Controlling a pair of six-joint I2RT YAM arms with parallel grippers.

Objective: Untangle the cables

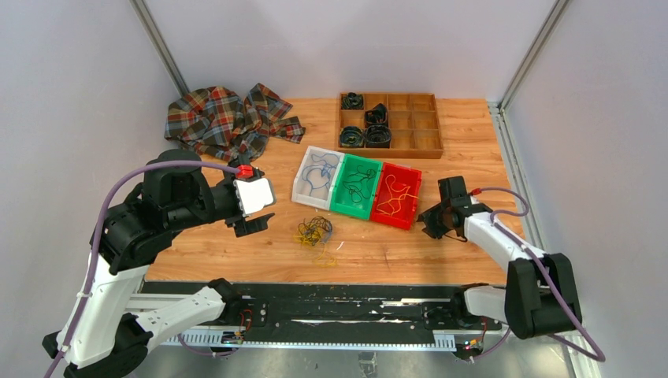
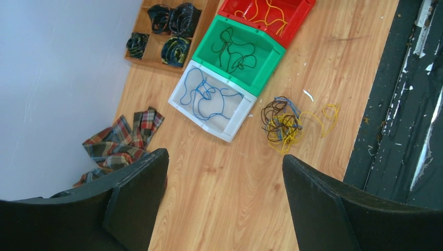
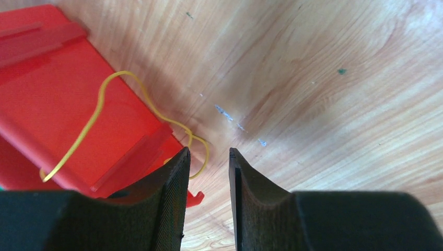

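Note:
The tangled cables [image 1: 314, 230] lie as a small clump of yellow, brown-black and blue strands on the wooden table [image 1: 473, 134], in front of three bins; in the left wrist view the cables [image 2: 282, 125] lie ahead and to the right. My left gripper [image 1: 260, 206] hovers to the left of the clump, wide open with nothing between its fingers [image 2: 141, 183]. My right gripper [image 3: 209, 154] is low beside the red bin [image 3: 62, 104], jaws a narrow gap apart and holding nothing. A yellow cable [image 3: 99, 110] hangs over that bin's edge next to its left fingertip.
A white bin [image 1: 317, 177] holds a blue cable, a green bin [image 1: 358, 186] a dark one, the red bin [image 1: 396, 195] a yellow one. A wooden compartment tray [image 1: 417, 126] with black coiled rolls stands behind. A plaid cloth [image 1: 228, 118] lies at the back left.

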